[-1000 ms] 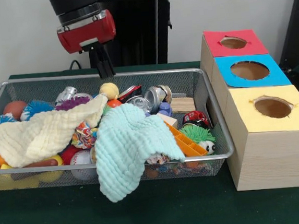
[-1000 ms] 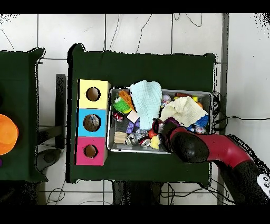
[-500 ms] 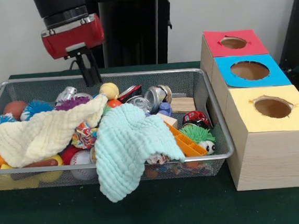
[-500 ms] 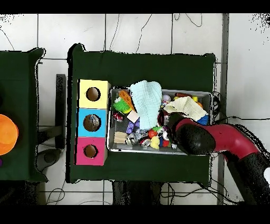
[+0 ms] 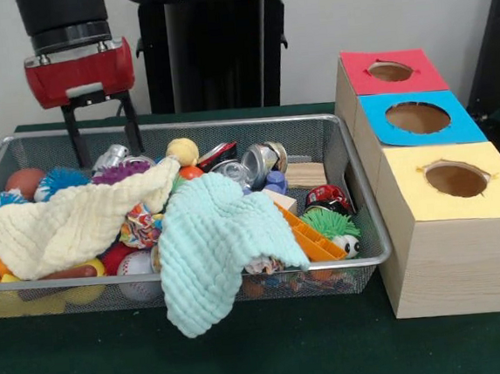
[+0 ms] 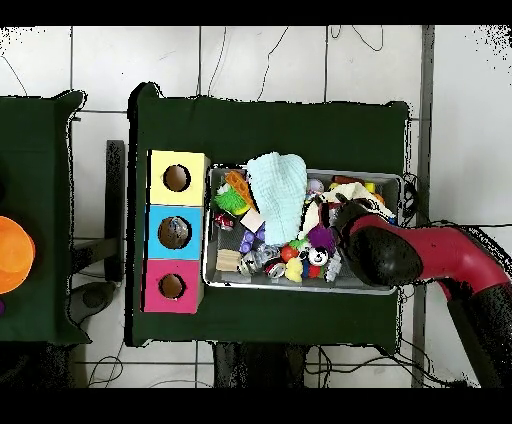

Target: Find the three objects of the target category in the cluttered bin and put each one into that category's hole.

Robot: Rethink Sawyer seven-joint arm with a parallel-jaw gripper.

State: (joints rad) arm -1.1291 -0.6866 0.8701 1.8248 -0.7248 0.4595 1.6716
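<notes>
Progress stood at nothing I could vouch for: my pincer (image 5: 102,132) hung empty above the heap in the wire bin (image 5: 227,123), its two black fingers spread apart with only air between them, at about ten o'clock from the bin's middle in the front view. No object was lifted, and none showed in any hole, though the insides of the holes were too dark to tell. By my judgement all three finds were yet to be made, and the task sentence did not tell me which category was mine.

Counting what I could see: one bin, crammed; two cloths over the heap, a cream cloth (image 5: 69,225) at nine o'clock and a mint cloth (image 5: 215,242) at six o'clock, spilling over the near rim. Three boxes stood in a row just beside the bin at three o'clock, each with one hole: the red box (image 5: 391,71), the blue box (image 5: 419,118) and the yellow box (image 5: 455,179).

Among the loose things I made out a yellow ball (image 5: 182,151), a silver can (image 5: 261,162), a green spiky toy (image 5: 330,225) and an orange ball (image 5: 24,181); much of the rest lay hidden under the cloths
</notes>
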